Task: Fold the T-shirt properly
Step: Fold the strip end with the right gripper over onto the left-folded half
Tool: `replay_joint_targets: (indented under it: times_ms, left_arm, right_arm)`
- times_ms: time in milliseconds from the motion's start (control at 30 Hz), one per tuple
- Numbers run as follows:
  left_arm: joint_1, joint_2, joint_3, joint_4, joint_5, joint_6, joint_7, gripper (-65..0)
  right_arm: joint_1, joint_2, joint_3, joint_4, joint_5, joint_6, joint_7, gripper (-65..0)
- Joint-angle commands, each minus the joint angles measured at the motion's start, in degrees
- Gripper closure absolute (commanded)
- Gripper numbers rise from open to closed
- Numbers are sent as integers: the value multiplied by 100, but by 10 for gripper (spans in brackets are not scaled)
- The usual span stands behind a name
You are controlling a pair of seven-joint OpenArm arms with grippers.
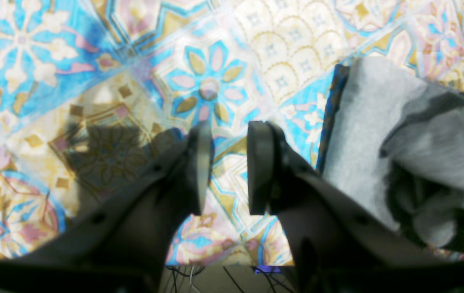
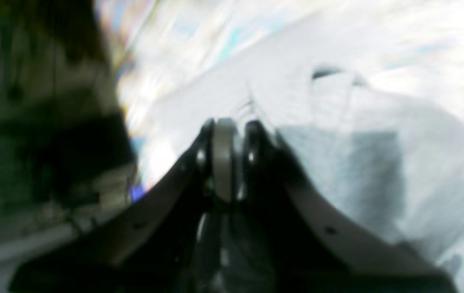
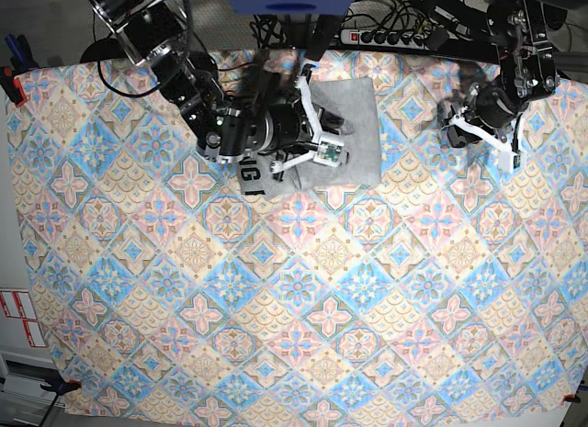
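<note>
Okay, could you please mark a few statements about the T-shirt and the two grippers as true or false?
1. The right gripper is pinching the T-shirt. True.
2. The left gripper is also holding the T-shirt. False: its fingers stand apart with only the patterned tablecloth between them.
3. Some black lettering shows on the T-shirt in the base view. True.
4. The tablecloth is plain white. False: it has a colourful tile pattern.
5. The T-shirt is already folded into a neat, flat rectangle. False: part of it is bunched and lifted at the right gripper.
</note>
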Motion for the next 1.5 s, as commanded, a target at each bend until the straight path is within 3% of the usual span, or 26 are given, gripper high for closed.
replay_joint_targets:
  times_ms: [0,67,333,433,800,967,1100,1467]
  left_arm:
    - [-16,-48,-10,105,-41,-11,-57,-155]
    - [-34,-48,-10,105,-41,-11,-57,-155]
    - [-51,-57,8,105,-41,-11,-57,-155]
    - [-60,-57,17,96,-32,-11,-57,-156]
    - [-60,-48,17,87,-32,-11,-66,-157]
    - [-60,-39,17,96,-32,-11,-66,-157]
    - [-60,-39,17,96,-32,-11,-66,-157]
    - [-60,-39,26,105,-49,-11,-66,-156]
  right_arm:
    - [213,-38,-42,8,4,-10,196,-4]
    - [213,-47,-148,-142,-84,-10,196,-12]
    - [221,-47,-113,-159,-84,-10,205,-150]
    - [221,-38,116,-27,-75,-10,205,-149]
    - [-130,6,2094,887,-75,-10,196,-149]
    - [-271,6,2217,368,-93,-10,205,-149]
    - [-253,-12,1821,78,-93,-10,205,-149]
    - [432,-29,-675,34,-260,-10,214,-87]
